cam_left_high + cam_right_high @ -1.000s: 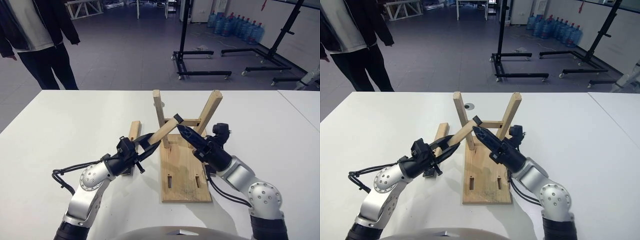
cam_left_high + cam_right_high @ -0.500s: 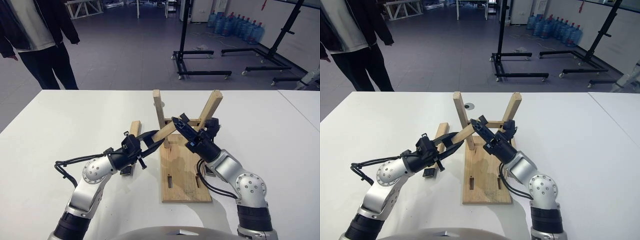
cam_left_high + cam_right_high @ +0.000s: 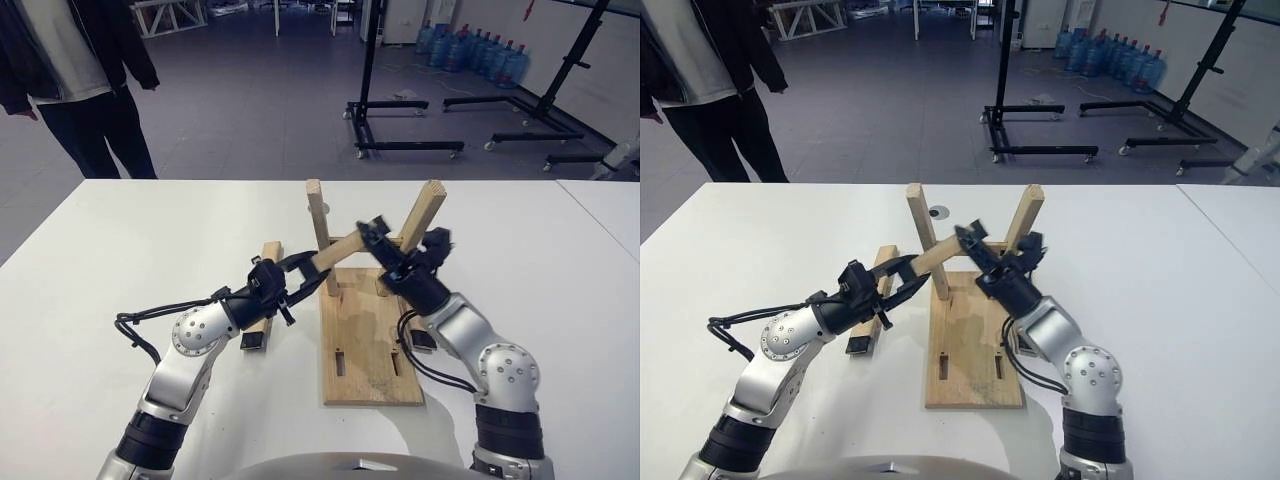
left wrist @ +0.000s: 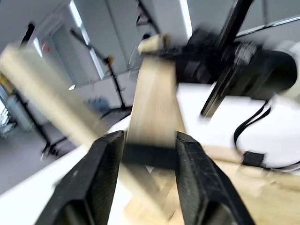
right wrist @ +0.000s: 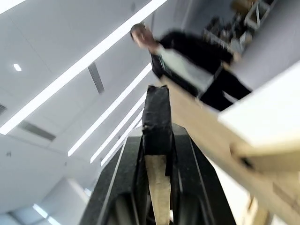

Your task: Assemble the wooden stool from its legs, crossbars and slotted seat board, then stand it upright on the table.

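Bench [image 3: 120, 260]: plain white, no pattern. Slotted seat board [image 3: 365, 365]: pale natural wood with fine grain, greyish smudging toward the middle, slots showing dark. Upright legs [image 3: 318, 215] and crossbar [image 3: 335, 258]: the same light tan wood. Loose wooden piece [image 3: 268, 255]: matching tan. Its covered end: black. Left end effector [image 3: 308, 268] and right end effector [image 3: 372, 232]: matte black. Arm shells [image 3: 508, 372]: silver-grey, with black cables. Floor [image 3: 250, 110]: dark grey. Racks [image 3: 410, 148]: black. Water bottles [image 3: 490, 60]: blue.

Lab hall: wheeled racks [image 3: 408, 148], water jugs [image 3: 470, 47].
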### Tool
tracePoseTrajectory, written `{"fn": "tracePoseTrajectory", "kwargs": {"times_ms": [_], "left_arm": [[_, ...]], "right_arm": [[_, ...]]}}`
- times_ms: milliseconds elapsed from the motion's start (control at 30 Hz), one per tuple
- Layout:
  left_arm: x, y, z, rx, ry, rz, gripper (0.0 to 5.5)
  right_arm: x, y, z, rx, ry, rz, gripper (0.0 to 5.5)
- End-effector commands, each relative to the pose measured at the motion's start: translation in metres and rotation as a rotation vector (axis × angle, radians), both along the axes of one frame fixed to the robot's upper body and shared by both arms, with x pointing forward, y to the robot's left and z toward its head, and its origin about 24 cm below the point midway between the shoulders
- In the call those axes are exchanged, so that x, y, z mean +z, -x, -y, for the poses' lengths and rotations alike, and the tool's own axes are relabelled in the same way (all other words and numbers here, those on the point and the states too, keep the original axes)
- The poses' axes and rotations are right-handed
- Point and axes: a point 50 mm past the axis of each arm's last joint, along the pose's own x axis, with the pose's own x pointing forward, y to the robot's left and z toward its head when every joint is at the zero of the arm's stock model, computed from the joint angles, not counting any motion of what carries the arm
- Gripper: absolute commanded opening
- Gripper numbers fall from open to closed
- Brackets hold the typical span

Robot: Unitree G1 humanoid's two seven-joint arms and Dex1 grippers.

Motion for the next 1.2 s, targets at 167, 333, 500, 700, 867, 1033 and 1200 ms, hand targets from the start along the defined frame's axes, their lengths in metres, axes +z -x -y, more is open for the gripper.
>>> {"fn": "tracePoseTrajectory", "kwargs": {"times_ms": [167,333,500,700,867,1033,1200], "left_arm": [[-0.014,0.006,-0.026,0.19,-0.021,-0.053,2.92],[-0.017,-0.002,-0.034,0.318,0.015,-0.054,2.92],[-0.016,-0.013,-0.034,0.369,0.029,-0.037,2.92],[-0.014,-0.016,-0.029,0.35,0.045,-0.031,2.92],[-0.016,-0.017,-0.028,0.351,0.044,-0.035,2.92],[-0.017,-0.018,-0.028,0.353,0.038,-0.035,2.92],[-0.017,-0.019,-0.029,0.354,0.032,-0.033,2.92]], "right_arm": [[-0.018,0.057,0.058,-0.194,0.169,-0.251,0.42],[-0.033,0.047,0.084,-0.502,0.368,-0.345,0.42],[-0.019,0.027,0.074,-0.665,0.558,-0.197,0.42],[-0.017,0.003,0.069,-0.77,0.726,-0.125,0.42],[-0.031,-0.003,0.068,-0.782,0.796,-0.17,0.42],[-0.038,-0.006,0.071,-0.79,0.795,-0.199,0.42],[-0.038,-0.008,0.069,-0.786,0.786,-0.187,0.42]]}}
